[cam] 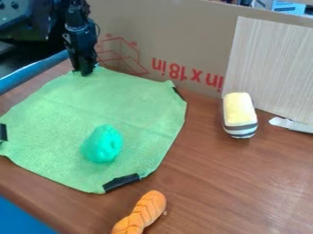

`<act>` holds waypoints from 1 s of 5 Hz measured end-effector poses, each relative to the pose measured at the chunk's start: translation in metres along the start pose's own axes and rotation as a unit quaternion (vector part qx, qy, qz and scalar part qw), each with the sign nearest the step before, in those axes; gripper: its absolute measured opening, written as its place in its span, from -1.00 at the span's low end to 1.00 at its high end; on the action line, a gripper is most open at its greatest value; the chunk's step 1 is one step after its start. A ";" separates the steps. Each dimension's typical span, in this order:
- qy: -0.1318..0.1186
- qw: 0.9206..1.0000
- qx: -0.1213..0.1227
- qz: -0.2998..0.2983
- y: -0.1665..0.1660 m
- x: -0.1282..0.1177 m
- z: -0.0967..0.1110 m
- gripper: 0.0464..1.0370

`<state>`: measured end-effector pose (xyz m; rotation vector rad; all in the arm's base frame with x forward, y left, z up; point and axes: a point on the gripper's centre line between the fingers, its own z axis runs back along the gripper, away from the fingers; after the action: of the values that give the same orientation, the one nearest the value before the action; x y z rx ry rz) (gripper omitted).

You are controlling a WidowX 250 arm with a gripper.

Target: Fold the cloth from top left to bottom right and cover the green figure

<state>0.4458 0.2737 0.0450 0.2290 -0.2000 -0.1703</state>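
Orange and braided, a toy lies on the brown wood-grain surface, on the near side of the green cloth, close to it but apart. A blue area shows off the cloth's near left side. The cloth is spread out, lying largely flat. A black strip is on its near edge. The green figure sits on top of the cloth, on its nearer half, uncovered. A second black strip is at the cloth's left edge. A striped toy with a yellow top stands right of the cloth, well apart from it. A torn white strip lies farther right of the cloth. A third black strip is on the cloth's far right edge. The black gripper points down at the cloth's far corner; whether its jaws are released or clenched on the cloth cannot be told. A blue band runs beyond the cloth's left side. Behind the cloth rises a cardboard wall with red print. A pale wood-grain panel leans against it, beyond the cloth to the right.
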 end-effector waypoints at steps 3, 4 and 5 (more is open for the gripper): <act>-0.094 0.993 -0.057 -0.044 -0.025 -0.015 0.050 -0.98; -0.150 0.983 -0.057 -0.083 -0.041 -0.027 0.083 -0.98; -0.185 0.974 -0.038 -0.125 -0.060 -0.047 0.099 -0.98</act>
<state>0.3709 0.2045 0.1163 0.1428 -0.5355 -0.4718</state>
